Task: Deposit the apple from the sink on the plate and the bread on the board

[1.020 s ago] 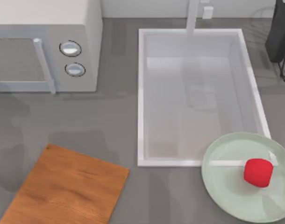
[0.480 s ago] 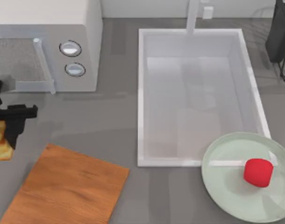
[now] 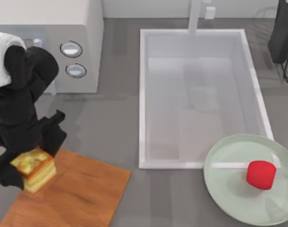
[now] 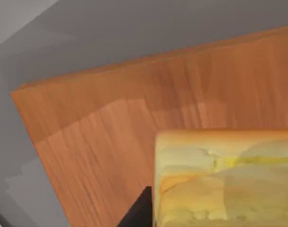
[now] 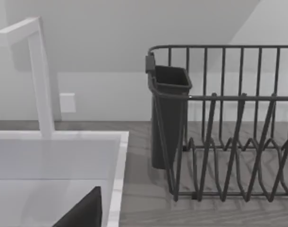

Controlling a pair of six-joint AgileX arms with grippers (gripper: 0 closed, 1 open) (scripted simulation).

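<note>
Grey worktop carries the round pale green plate (image 3: 250, 182), where the small red apple (image 3: 261, 174) already sits. Left end effector (image 3: 26, 172) grips the golden-topped bread cube (image 3: 34, 169) above the orange-brown wooden board (image 3: 82, 194); lowering and release remain, I judge.

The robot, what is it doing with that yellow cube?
That is the bread. The left gripper is holding it just over the far-left part of the board, ready to set it down. The apple already sits on the plate, and the sink has nothing in it. The right arm is parked in front of the dish rack.
</note>
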